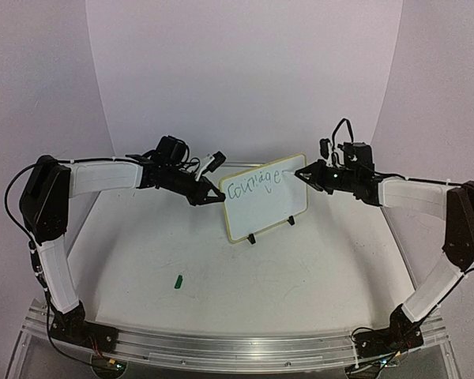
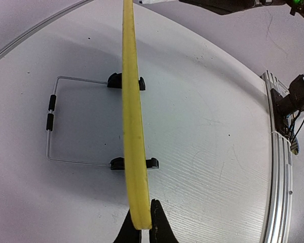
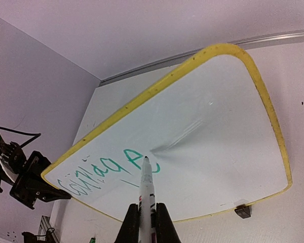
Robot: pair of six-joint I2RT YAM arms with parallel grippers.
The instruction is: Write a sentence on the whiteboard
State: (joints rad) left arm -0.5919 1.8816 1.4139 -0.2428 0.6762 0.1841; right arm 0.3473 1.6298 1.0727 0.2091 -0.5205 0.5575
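Right wrist view: your right pincer (image 3: 147, 212) is clamped on the marker (image 3: 146, 182), its tip against the whiteboard (image 3: 218, 126) just ahead, at the green writing's (image 3: 106, 172) end. Push too hard and the whiteboard could twist out of the left pincer (image 2: 143, 224), which pinches only its rim.

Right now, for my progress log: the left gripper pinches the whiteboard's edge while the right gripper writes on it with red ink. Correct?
The colour is wrong: the right wrist view shows green writing. The left gripper does pinch the whiteboard edge, and the right gripper writes with a marker.
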